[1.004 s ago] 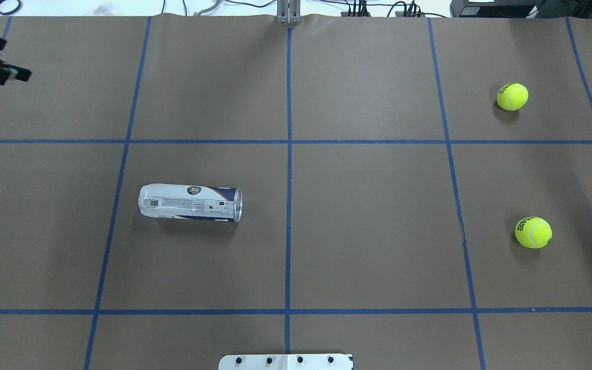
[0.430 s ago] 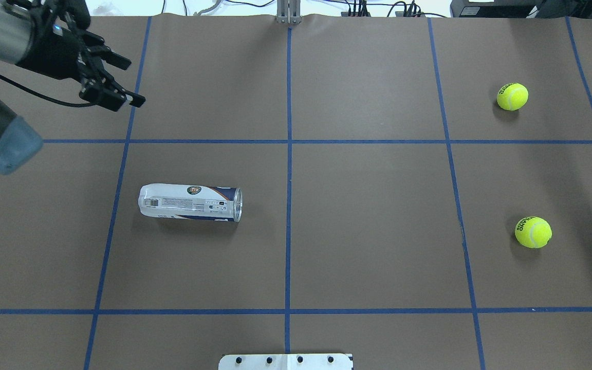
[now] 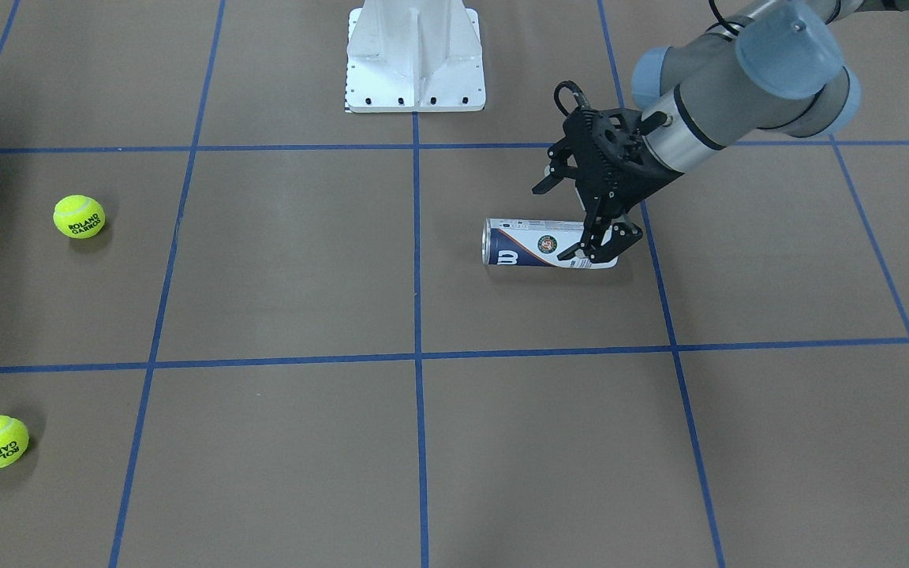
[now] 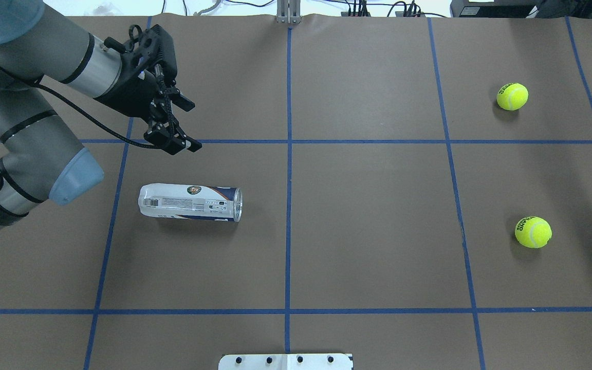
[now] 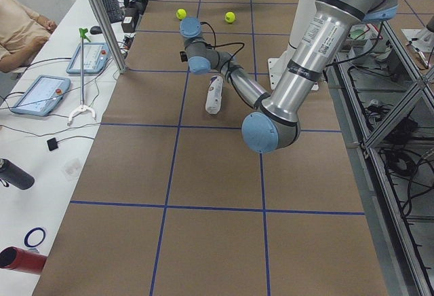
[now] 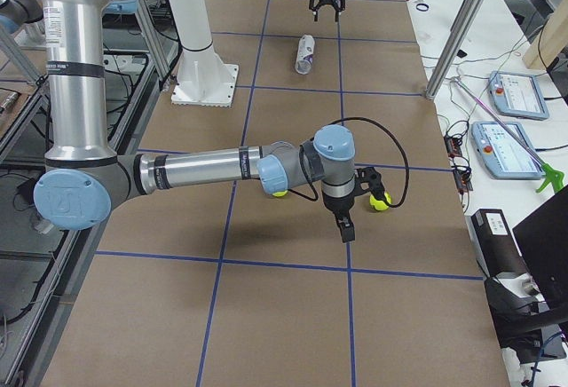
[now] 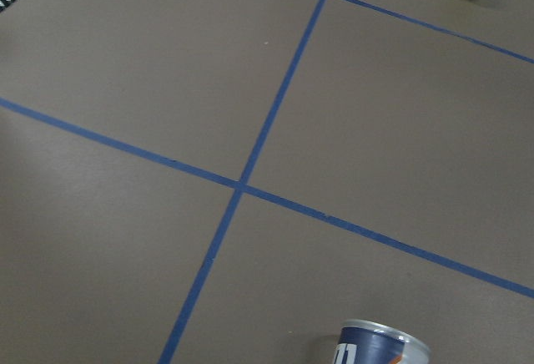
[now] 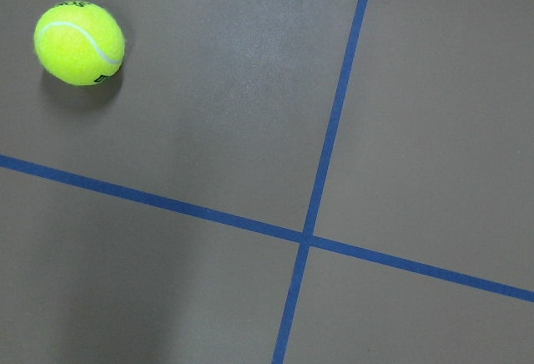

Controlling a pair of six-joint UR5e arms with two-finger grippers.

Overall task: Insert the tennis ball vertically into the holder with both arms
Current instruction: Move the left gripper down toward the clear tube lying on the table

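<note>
On the table [image 4: 368, 216], left of centre, the can [image 4: 190, 202] lies on its side, open mouth facing right | left gripper [image 4: 190, 125] hangs just past its far side, jaws apart, clear of it | far tennis ball [image 4: 512, 96] and near tennis ball [image 4: 533, 232] sit well right | right gripper [image 6: 348, 218] near them, jaws apart

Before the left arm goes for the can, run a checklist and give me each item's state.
1. Holder upright: not ok; it lies on its side, mouth toward the balls.
2. Left gripper open: ok; fingers spread.
3. Left gripper clear of holder: ok; apart from it.
4. Right gripper open: ok; fingers spread.
5. Far tennis ball and near tennis ball free: ok; both lie loose.
</note>
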